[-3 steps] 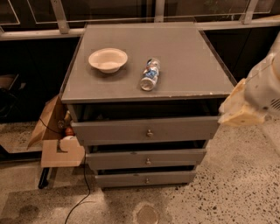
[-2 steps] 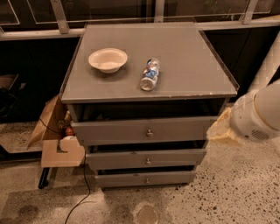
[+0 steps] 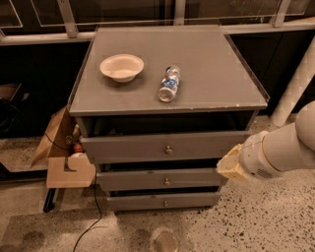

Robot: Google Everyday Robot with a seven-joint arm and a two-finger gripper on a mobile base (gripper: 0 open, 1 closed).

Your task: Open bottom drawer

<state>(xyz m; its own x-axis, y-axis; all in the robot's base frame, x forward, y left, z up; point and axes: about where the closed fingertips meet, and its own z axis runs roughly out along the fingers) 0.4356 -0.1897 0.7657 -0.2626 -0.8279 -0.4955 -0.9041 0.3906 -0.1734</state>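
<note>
White tubular arm point(image 3: 290, 147) — yellowish, perhaps padded, jaws at lower right.

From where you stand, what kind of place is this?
Probably an indoor office or lab corner: a grey three-drawer cabinet stands on a speckled stone floor, against dark glass panels with pale frames. The gripper is at the cabinet's front corner, level with the middle drawer.

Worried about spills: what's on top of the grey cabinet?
A white bowl and a metal drink can lying on its side sit on the cabinet top. The gripper is at the right end of the middle drawer. Inside the bottom drawer is hidden.
</note>
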